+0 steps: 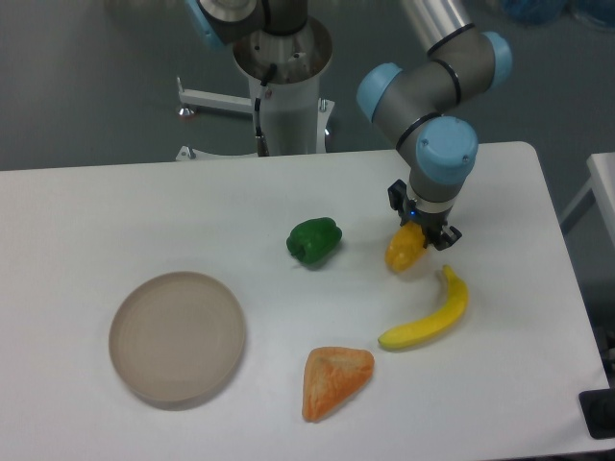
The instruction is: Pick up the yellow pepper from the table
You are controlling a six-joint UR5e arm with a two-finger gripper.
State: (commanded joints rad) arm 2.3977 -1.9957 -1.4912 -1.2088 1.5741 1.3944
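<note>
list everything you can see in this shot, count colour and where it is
yellow pepper: 1, yellow-orange, right of table centre, under the gripper
green pepper: 1, green, table centre, left of the yellow pepper
banana: 1, yellow, right side, in front of the yellow pepper
orange wedge: 1, orange, front centre, left of the banana
plate: 1, beige, round, front left
table: 1, white, fills most of the view
metal stand: 1, white and grey, behind the table
arm: 1, grey with blue caps, reaches in from the top right
gripper: 1, dark, jaws down at the yellow pepper, closing on it
</note>
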